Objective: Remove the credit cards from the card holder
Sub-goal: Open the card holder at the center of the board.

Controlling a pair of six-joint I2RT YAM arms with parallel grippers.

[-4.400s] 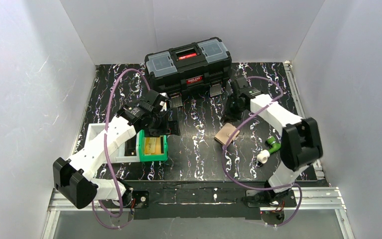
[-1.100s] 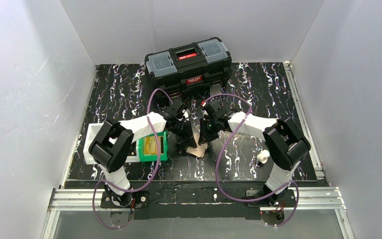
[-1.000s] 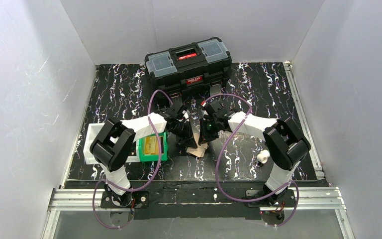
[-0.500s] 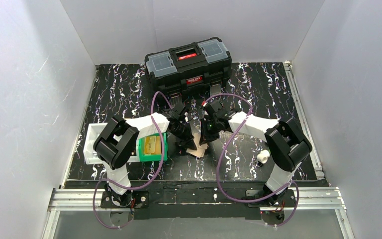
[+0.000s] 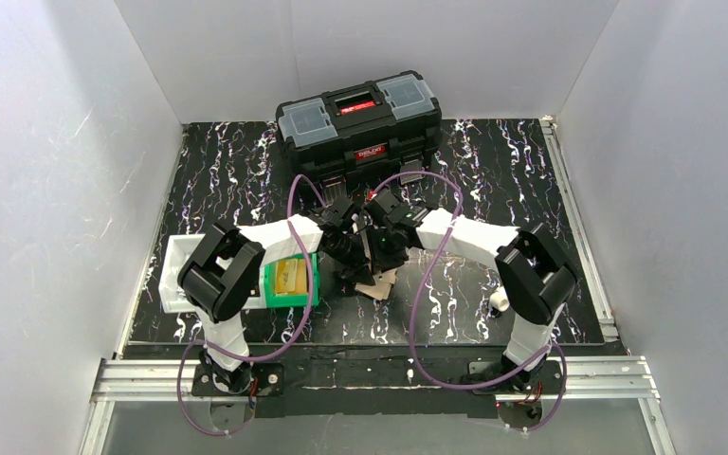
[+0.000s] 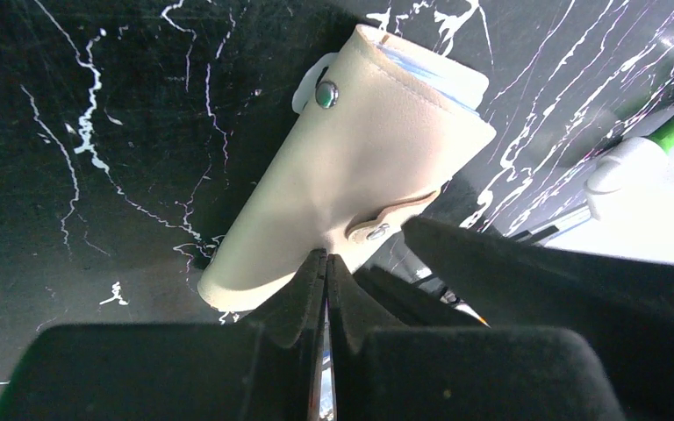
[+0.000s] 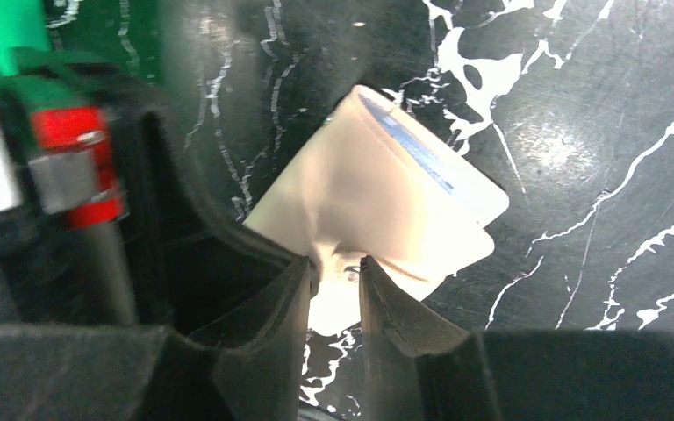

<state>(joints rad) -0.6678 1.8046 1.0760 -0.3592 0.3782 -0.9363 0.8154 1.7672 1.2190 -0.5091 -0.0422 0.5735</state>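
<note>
1. Left pincer (image 6: 326,263) is clamped together on the near edge of the card holder (image 6: 351,167), which I judge steadies it and tilts it off the table (image 5: 227,171). My right pincer (image 7: 335,267) stands slightly apart, its tips on either side of the strap that carries a snap, probably to pull that strap open. That makes two pincers, both at the one holder.
2. One black toolbox (image 5: 358,118) sits at the back, apart from the work.
3. One white tray (image 5: 172,275) lies on my left.
4. One green bin (image 5: 314,284) sits at the tray's right end, near the holder, perhaps a place for what comes out.
5. One card holder is mid-table in front of the toolbox, folded over, with its open end pointing away from both pincers.
6. One light blue card (image 6: 434,79) shows only as an edge at that open end, tucked inside. I cannot see a second card.
7. Two snap studs (image 6: 326,93) show on the holder.
</note>
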